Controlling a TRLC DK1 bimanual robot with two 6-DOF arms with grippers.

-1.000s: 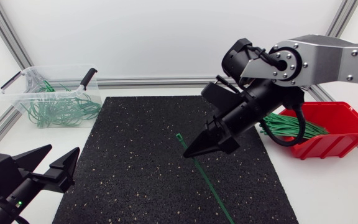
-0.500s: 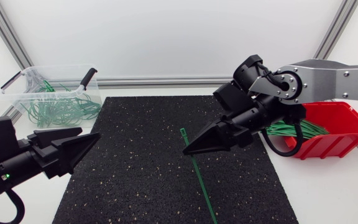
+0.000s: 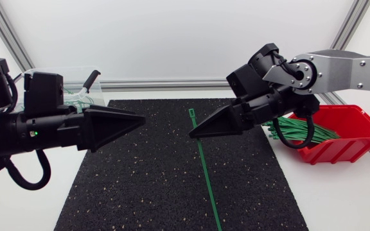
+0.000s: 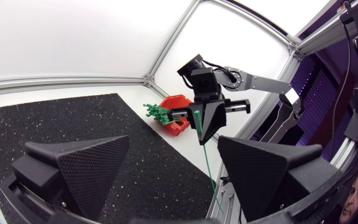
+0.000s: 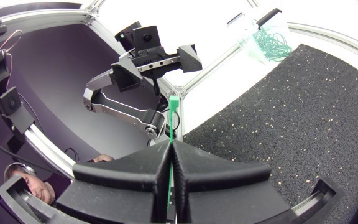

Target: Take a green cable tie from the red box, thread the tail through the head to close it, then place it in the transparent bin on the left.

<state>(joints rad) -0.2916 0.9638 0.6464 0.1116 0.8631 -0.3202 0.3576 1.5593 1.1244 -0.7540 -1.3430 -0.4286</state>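
My right gripper (image 3: 195, 133) is shut on a green cable tie (image 3: 204, 173) above the middle of the black mat. The tie's head (image 3: 192, 112) sticks up just past the fingertips, and its long tail hangs down toward the mat's front edge. In the right wrist view the tie (image 5: 174, 109) stands pinched between the closed fingers (image 5: 204, 177). My left gripper (image 3: 139, 120) is held above the mat, pointing at the right one from a short distance, and its fingers (image 4: 79, 168) stand wide apart with nothing between them. The red box (image 3: 349, 135) with several green ties sits at the right.
The black mat (image 3: 140, 186) covers the table's middle. The transparent bin (image 3: 76, 77) with closed green ties stands at the back left, mostly hidden behind my left arm. It also shows past the mat's far corner in the right wrist view as the bin (image 5: 263, 37).
My left arm has risen from the front left corner and swung up to point rightward at the tie. My right gripper has lifted and turned a little, carrying the tie with it.
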